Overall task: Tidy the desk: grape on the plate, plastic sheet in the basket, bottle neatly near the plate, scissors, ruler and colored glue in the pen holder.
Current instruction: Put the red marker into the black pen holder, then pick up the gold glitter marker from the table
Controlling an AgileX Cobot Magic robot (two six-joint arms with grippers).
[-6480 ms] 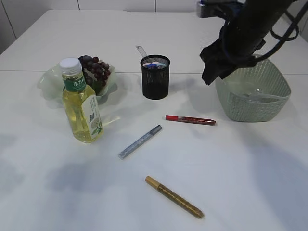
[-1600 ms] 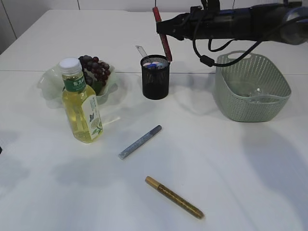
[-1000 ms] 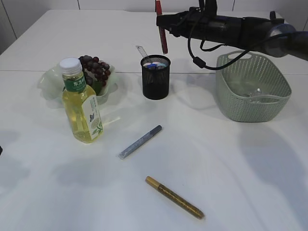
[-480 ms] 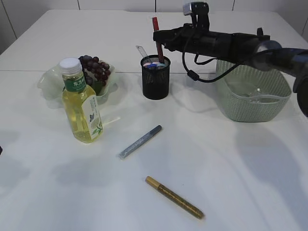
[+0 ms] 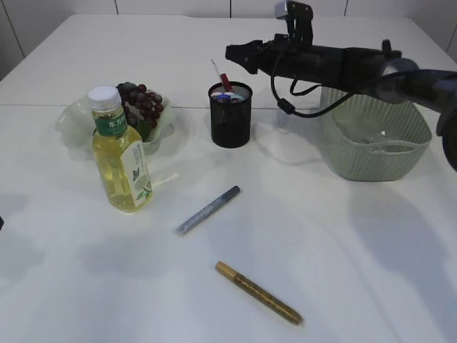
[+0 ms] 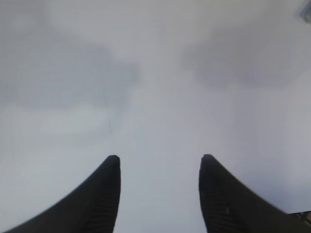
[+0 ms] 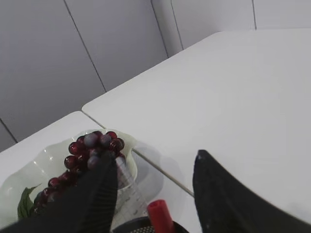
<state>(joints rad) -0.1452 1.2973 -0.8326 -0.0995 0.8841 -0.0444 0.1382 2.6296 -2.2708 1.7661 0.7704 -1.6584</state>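
- Above the black mesh pen holder [image 5: 230,114], the right gripper [image 5: 241,55] hangs with its fingers apart and nothing between them — the wrist view shows both dark fingers [image 7: 99,194] spread over the holder's rim.
- Standing inside the holder is the red glue pen [image 5: 224,78], its red cap poking up beside the clear ruler [image 5: 215,71]; the same cap [image 7: 159,216] shows between the fingers in the right wrist view, touching neither.
- Left of the holder, the grapes [image 5: 141,103] lie on the pale green plate [image 5: 75,121], with the yellow-filled bottle [image 5: 120,151] upright just in front of the plate.
- On the bare table [image 5: 357,250], nearer the camera, two glue pens lie flat and well apart from the holder — a silver one [image 5: 208,211] and a gold one [image 5: 258,293].
- To the right sits the green basket [image 5: 375,136], a clear sheet faintly visible inside.
- Over plain white tabletop, the left gripper [image 6: 159,167] hovers with its fingers spread and empty.
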